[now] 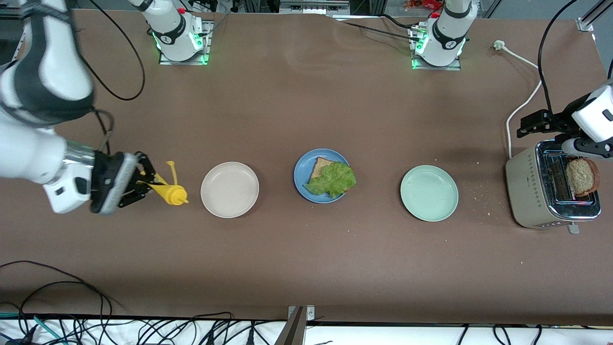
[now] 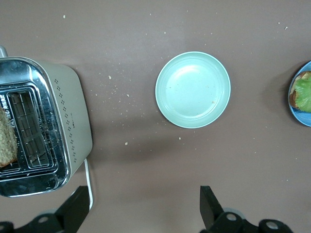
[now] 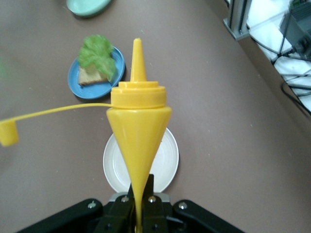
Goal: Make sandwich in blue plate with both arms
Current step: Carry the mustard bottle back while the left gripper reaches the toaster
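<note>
The blue plate lies mid-table with one toasted bread slice and a ruffled green lettuce leaf on it. It also shows in the right wrist view. A second bread slice stands in the toaster at the left arm's end. My left gripper hangs open and empty above the table beside the toaster. My right gripper is shut on a yellow squeeze bottle beside the cream-white plate. The bottle's nozzle points toward that plate, and its cap hangs loose.
A cream-white plate lies between the bottle and the blue plate. A pale mint-green plate lies between the blue plate and the toaster. The toaster's white cord runs across the table toward the left arm's base. Crumbs lie near the toaster.
</note>
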`<move>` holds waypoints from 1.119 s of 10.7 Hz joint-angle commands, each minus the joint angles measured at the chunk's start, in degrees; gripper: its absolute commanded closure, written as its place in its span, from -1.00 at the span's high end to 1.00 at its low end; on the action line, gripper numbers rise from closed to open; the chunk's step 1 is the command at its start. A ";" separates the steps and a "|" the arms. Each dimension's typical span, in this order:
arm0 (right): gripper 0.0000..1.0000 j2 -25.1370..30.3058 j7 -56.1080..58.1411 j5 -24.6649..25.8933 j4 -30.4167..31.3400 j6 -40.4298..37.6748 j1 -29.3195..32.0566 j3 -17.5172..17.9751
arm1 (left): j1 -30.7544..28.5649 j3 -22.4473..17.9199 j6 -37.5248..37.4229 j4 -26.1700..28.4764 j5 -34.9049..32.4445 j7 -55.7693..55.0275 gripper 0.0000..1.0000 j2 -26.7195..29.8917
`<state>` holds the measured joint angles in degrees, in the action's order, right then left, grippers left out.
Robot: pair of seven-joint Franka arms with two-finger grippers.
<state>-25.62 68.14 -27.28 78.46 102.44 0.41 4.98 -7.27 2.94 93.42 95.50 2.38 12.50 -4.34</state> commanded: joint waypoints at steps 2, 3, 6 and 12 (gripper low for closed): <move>-1.00 -3.44 39.88 -31.10 15.04 -7.64 0.30 -17.15 | -0.46 -0.30 0.96 -1.71 -3.75 0.41 1.00 -3.20; -1.00 -7.57 46.23 -36.82 14.97 -14.49 0.38 -21.63 | -1.59 -0.47 2.10 -3.98 -6.66 0.59 1.00 -4.96; -1.00 -16.64 61.63 -44.42 14.36 -25.78 1.43 -27.56 | -10.90 -0.39 6.65 -5.41 -6.34 7.40 1.00 -11.11; -1.00 -26.66 84.78 -50.48 13.91 -29.82 3.46 -28.80 | -19.79 -0.39 14.77 -5.67 -3.70 14.48 1.00 -19.57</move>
<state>-47.96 148.04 -74.13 94.06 77.26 2.55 -23.59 -25.44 2.07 108.29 92.29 -2.92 25.52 -21.86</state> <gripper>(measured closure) 0.960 0.000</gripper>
